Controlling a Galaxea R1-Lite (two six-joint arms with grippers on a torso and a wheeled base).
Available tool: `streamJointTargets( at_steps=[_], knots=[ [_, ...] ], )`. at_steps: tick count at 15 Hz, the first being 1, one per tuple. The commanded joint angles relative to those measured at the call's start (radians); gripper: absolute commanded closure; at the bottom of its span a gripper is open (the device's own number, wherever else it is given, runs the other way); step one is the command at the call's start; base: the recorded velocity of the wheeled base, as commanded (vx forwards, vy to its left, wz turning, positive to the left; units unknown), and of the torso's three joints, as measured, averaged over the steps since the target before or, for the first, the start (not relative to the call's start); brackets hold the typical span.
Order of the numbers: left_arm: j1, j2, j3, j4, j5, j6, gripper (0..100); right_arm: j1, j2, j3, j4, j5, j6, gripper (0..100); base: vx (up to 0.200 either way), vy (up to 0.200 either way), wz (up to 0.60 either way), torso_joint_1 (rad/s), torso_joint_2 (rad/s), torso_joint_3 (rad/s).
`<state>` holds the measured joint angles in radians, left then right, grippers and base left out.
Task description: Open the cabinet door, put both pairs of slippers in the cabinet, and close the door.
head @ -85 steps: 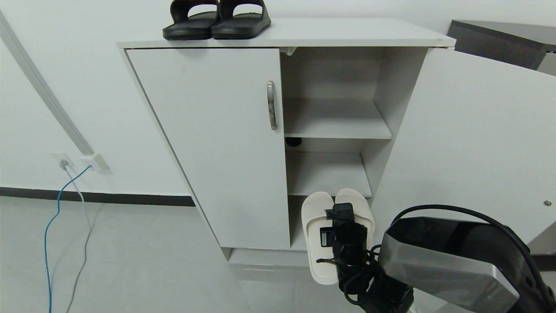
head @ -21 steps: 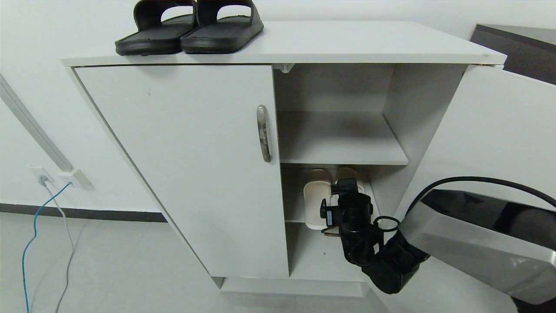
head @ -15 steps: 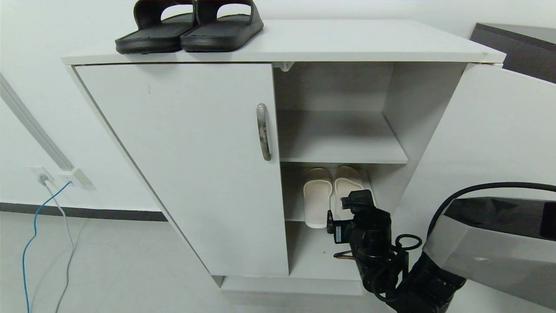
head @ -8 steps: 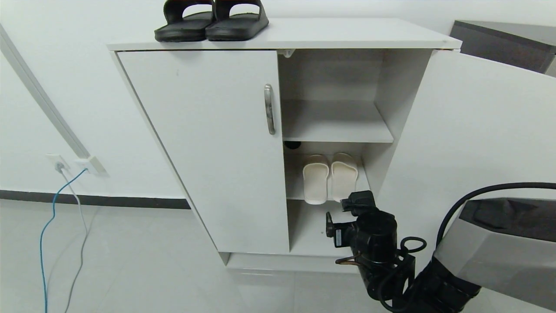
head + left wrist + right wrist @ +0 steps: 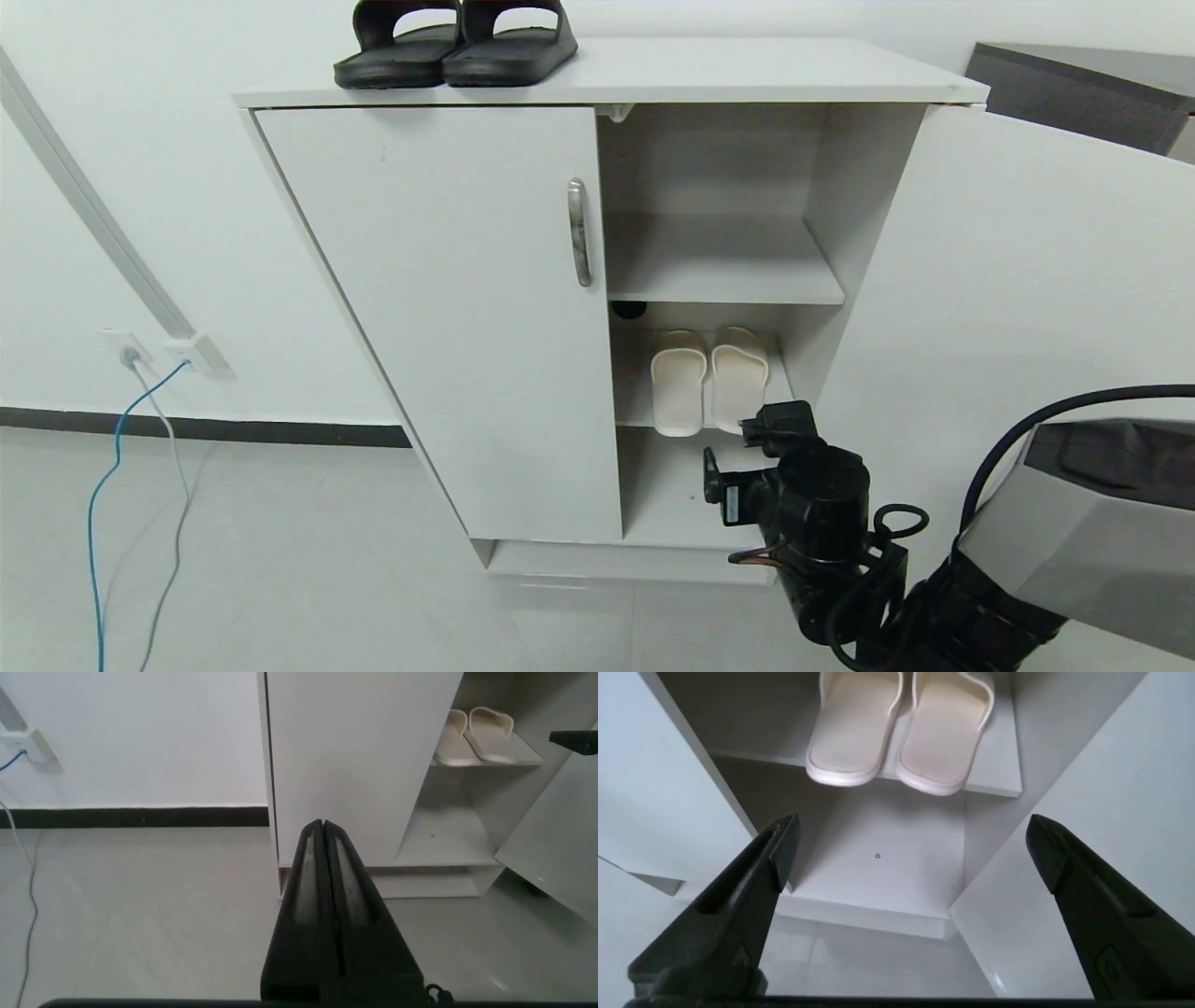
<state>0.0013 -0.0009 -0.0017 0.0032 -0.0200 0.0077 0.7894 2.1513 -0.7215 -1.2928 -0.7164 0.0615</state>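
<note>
At the open cabinet [image 5: 747, 70], the right gripper [image 5: 912, 826] hangs wide open and empty near the white slippers [image 5: 709, 378] on the middle shelf [image 5: 784, 394], their heels seemingly not overhanging enough to block the door [image 5: 1008, 280]; the black slippers [image 5: 457, 47] sit on top.

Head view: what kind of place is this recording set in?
Probably an indoor entryway or a test room set up like one: a white shoe cabinet, black slippers on its top, white slippers on its middle shelf.
</note>
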Motion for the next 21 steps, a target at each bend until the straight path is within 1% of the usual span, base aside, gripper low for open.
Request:
streamJointTargets(
  at_steps=[1,11,21],
  knots=[
    [0.0,0.001,0.0,0.0,0.0,0.0,100,0.001,-0.005,0.001,0.0,0.0,0.0,0,0.0,0.0,0.0,0.0,0.0,0.0],
    [0.0,0.001,0.0,0.0,-0.001,0.0,100,0.002,-0.007,0.001,-0.003,0.0,-0.009,0,0.0,0.0,0.0,0.0,0.0,0.009],
    [0.0,0.001,0.0,0.0,0.0,-0.002,100,0.016,-0.021,0.008,-0.005,-0.028,-0.012,0,0.0,0.0,0.0,0.001,0.0,0.191]
  ],
)
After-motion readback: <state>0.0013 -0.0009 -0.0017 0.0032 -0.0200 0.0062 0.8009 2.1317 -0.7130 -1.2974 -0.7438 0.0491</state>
